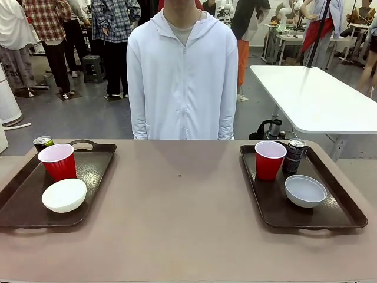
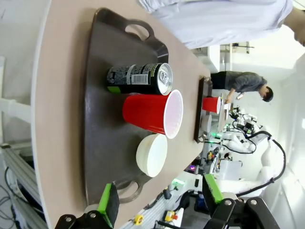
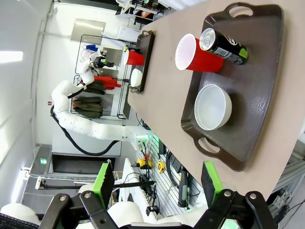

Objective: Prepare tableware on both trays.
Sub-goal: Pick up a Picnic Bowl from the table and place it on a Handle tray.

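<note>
Brown trays each hold cup, bowl, can; both pincers gape.

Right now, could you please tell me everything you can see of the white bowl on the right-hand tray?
The white bowl is small, round and plain, plastic-looking, with a pale empty inside. It sits upright on the right tray, toward its near half, in front of the red cup and dark can, apart from both. Nothing else touches it.
</note>
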